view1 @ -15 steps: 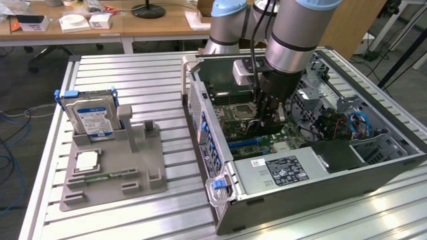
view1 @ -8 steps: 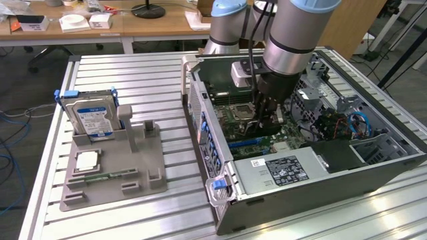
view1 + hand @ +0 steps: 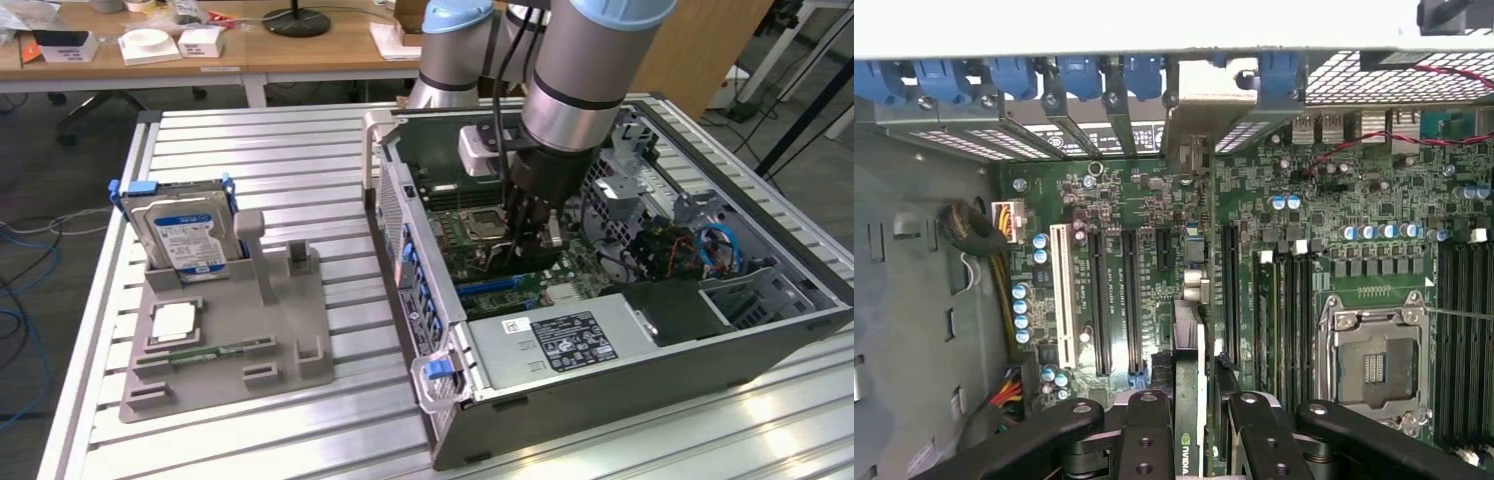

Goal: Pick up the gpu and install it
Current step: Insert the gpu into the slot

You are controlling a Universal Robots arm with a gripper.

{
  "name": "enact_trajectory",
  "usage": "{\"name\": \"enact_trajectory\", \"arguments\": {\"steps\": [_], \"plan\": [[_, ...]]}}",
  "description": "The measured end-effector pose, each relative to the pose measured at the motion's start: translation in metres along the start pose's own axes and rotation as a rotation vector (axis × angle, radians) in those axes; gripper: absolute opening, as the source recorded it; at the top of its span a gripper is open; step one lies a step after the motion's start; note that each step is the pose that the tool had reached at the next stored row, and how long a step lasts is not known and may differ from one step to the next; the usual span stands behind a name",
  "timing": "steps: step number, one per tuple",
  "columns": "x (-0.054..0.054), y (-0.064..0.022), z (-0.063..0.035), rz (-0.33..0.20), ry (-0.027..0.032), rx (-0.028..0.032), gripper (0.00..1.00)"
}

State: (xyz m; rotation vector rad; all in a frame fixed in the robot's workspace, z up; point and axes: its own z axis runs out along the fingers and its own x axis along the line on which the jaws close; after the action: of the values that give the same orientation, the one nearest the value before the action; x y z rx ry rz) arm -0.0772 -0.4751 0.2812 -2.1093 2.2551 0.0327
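The gpu (image 3: pixel 1195 330) shows edge-on in the wrist view as a thin dark card. It stands upright over the green motherboard (image 3: pixel 1294 210), and its silver bracket (image 3: pixel 1199 110) reaches the case's rear slot wall. My gripper (image 3: pixel 1192 415) is shut on the card, with a black finger (image 3: pixel 1146 430) on each side. In the exterior view the gripper (image 3: pixel 534 238) hangs inside the open computer case (image 3: pixel 400 250). The gpu (image 3: pixel 523 260) is low beneath it, near the blue expansion slot (image 3: pixel 501 285).
A power supply (image 3: pixel 561 340) fills the case's near end, and cables (image 3: pixel 714 250) lie on the exterior view's right. Blue slot clips (image 3: pixel 1014 75) line the rear wall. Beside the card are long black slots (image 3: pixel 1099 300) and the CPU socket (image 3: pixel 1379 365). Outside the case, a grey fixture (image 3: pixel 287 330) holds a hard drive (image 3: pixel 187 235) and a memory stick (image 3: pixel 214 350).
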Motion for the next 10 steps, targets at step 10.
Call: {"name": "enact_trajectory", "arguments": {"steps": [10], "plan": [[0.0003, -0.0045, 0.0001, 0.000, 0.0002, -0.0004, 0.26]]}}
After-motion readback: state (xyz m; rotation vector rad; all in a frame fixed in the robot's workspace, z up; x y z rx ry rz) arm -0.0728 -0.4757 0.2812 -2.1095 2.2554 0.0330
